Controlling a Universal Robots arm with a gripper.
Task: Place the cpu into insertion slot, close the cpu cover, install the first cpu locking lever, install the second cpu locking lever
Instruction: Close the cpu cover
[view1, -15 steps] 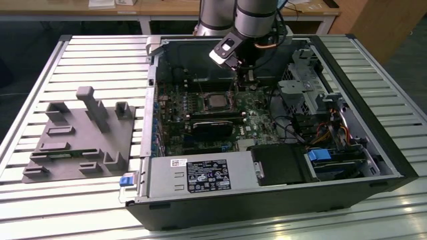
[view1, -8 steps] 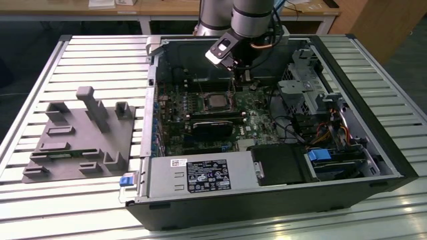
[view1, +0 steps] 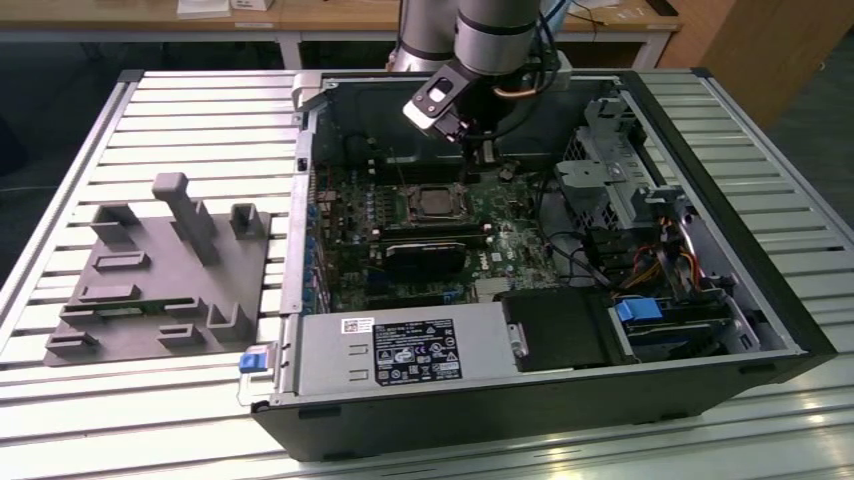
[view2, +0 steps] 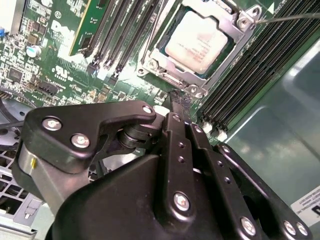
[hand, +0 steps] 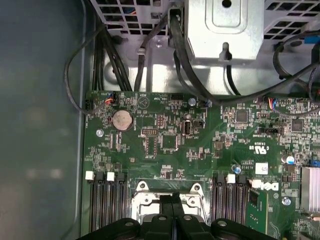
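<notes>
My pincer (view2: 176, 100) is hanging with its fingers pressed together, tips just beside the edge of the cpu cover (view2: 170, 77). The cover is lying flat around the cpu (view2: 199, 40). A thin locking lever (view2: 292, 17) is running off one cover corner. Black memory slots (view2: 125, 35) are flanking both sides on the green motherboard (view2: 50, 60).

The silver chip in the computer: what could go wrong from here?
The cpu sits under the cpu cover, with the claw close beside it. A misjudged push might scrape the motherboard or the memory slots. The thin locking lever could slip off the shut claw.
</notes>
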